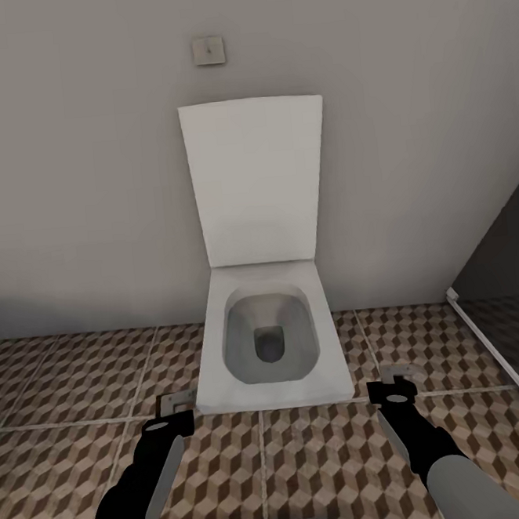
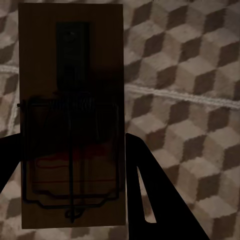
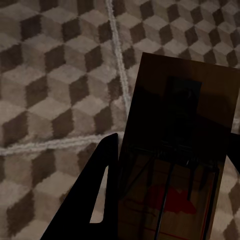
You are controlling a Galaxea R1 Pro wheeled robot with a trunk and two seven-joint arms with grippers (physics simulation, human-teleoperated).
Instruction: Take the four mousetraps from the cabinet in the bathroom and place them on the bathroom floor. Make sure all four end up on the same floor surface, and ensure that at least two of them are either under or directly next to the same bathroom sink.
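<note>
Each of my grippers holds one mousetrap above the bathroom floor [image 1: 74, 386], in front of a toilet. In the left wrist view a dark-brown mousetrap [image 2: 70, 115] with a wire spring sits between the black fingers [image 2: 150, 195]. My left gripper [image 1: 176, 415] is shut on it, left of the toilet's front corner. My right gripper [image 1: 397, 389] is shut on another mousetrap [image 3: 180, 145], off the toilet's right front corner. Cube-pattern tiles lie below both traps. The cabinet and the bathroom sink are out of view.
A white toilet [image 1: 271, 345] with its lid up stands against the grey wall [image 1: 64, 190], straight ahead between my arms. A small square plate [image 1: 208, 51] is on the wall above it. A dark panel with a white sill [image 1: 495, 349] runs along the right.
</note>
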